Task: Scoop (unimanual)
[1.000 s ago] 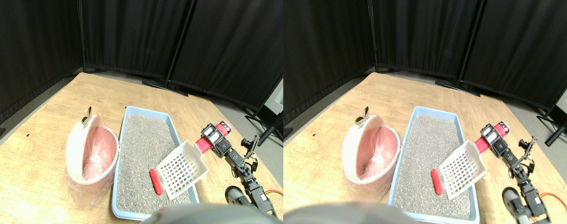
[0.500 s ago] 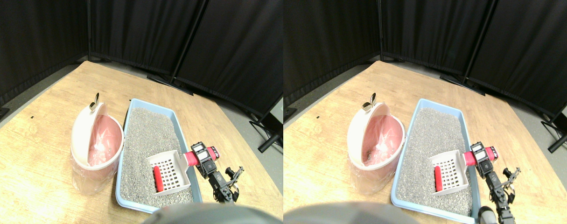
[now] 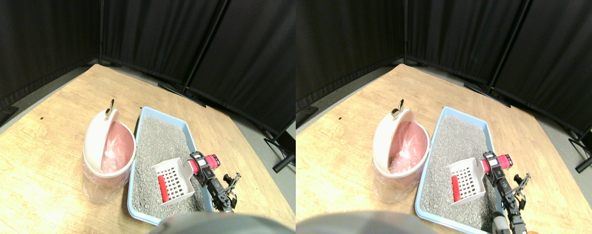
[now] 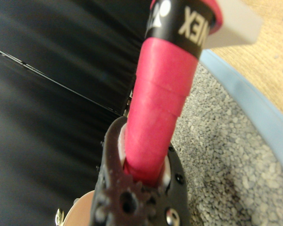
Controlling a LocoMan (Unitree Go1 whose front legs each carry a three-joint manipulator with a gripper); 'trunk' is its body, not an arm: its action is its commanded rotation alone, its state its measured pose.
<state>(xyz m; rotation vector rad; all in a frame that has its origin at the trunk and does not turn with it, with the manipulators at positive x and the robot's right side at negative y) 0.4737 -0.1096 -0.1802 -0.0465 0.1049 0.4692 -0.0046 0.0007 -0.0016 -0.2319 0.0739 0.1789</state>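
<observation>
A white slotted scoop rests low in the grey litter of the light blue tray, near the tray's front right. A small red cylinder lies at the scoop's open front edge, on its slotted floor. My right gripper is shut on the scoop's red wrapped handle, just over the tray's right rim. In the wrist view the dark jaw frame of the gripper clasps that red handle, with litter and the blue rim beside it.
A pink-lined white bin with its lid tipped up stands touching the tray's left side. Everything sits on a wooden tabletop. Black curtains on stands close off the back and right.
The scoop came down from a tilted pose above the tray into the litter, and the red cylinder now lies in its mouth. The whole view has also shifted.
</observation>
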